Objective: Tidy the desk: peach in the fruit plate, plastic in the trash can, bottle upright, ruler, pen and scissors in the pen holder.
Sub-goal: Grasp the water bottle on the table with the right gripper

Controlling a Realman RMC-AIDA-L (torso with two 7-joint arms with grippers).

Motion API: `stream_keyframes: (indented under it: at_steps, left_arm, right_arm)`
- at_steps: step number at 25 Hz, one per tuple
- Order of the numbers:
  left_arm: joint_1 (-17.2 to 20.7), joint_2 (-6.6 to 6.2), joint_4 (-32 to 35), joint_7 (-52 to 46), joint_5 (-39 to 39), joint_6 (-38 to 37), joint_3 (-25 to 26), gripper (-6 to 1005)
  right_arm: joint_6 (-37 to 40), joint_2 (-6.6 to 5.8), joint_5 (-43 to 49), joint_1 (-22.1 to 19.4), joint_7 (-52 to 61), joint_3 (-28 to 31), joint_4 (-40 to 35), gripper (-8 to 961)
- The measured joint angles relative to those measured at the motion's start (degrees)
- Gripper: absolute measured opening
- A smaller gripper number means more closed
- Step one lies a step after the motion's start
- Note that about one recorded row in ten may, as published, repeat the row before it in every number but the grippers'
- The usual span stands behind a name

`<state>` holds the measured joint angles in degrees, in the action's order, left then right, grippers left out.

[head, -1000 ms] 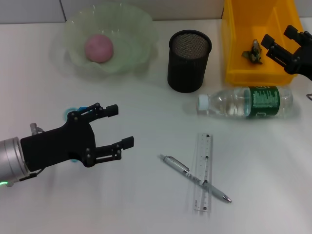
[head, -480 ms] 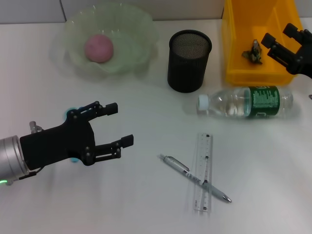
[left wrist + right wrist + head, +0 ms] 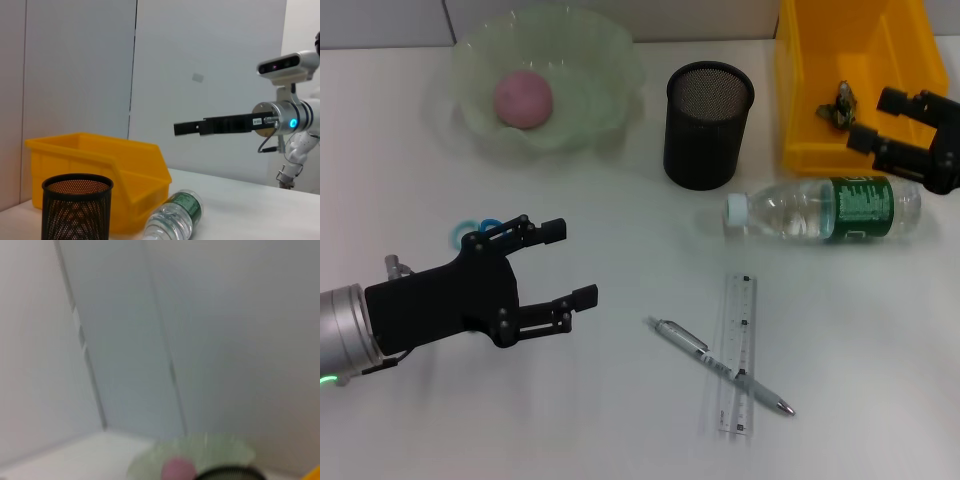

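A pink peach lies in the green fruit plate. Crumpled plastic sits inside the yellow trash can. Just in front of the can, the bottle lies on its side. The pen lies across the clear ruler. The black mesh pen holder stands empty. Only the blue handles of the scissors show, behind my open left gripper. My open right gripper hovers at the can's front edge, above the bottle.
The left wrist view shows the pen holder, the trash can, the lying bottle and the right arm's gripper farther off. Blurred, the right wrist view holds the fruit plate and peach.
My right gripper has come from over the trash can toward its front edge, closer to the bottle. The left gripper has slid slightly nearer, uncovering more of the scissors' handles.
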<state>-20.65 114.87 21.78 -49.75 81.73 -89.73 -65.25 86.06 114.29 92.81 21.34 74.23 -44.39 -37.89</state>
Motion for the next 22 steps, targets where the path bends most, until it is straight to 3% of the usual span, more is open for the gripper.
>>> stream_keyframes:
  at_steps: [2,6,7,11,12,13,15,22]
  left_arm:
    - [-0.01,0.00,0.00,0.00,0.00,0.00,-0.03,844]
    - [0.00,0.10,-0.06,0.00,0.01,0.27,-0.06,844]
    - [0.00,0.13,-0.07,0.01,0.01,0.28,-0.06,844]
    - [0.00,0.60,-0.08,0.71,0.01,0.39,0.29,844]
    - [0.00,0.80,-0.08,0.96,0.01,0.69,0.44,844]
    - [0.00,0.80,-0.08,0.96,0.01,0.69,0.44,844]
    - [0.00,1.15,-0.08,1.00,-0.08,1.08,0.47,844]
    - [0.09,2.07,-0.04,1.36,-0.39,1.31,1.14,844]
  right_arm:
    - [0.55,-0.73,8.74,1.58,6.66,0.41,-5.45,762]
    - [2.23,-1.64,15.12,3.75,13.62,0.44,-10.61,762]
    - [4.59,-2.47,19.94,5.86,18.15,0.48,-14.14,762]
    - [7.88,-3.51,26.66,9.47,23.34,0.69,-18.10,761]
    - [9.82,-4.15,31.46,12.32,25.68,0.79,-19.38,761]
    - [9.82,-4.15,31.46,12.32,25.68,0.79,-19.38,761]
    - [11.69,-4.72,38.77,16.66,28.24,0.49,-20.39,761]
    - [13.74,-4.37,51.12,23.52,30.11,-1.83,-22.01,760]
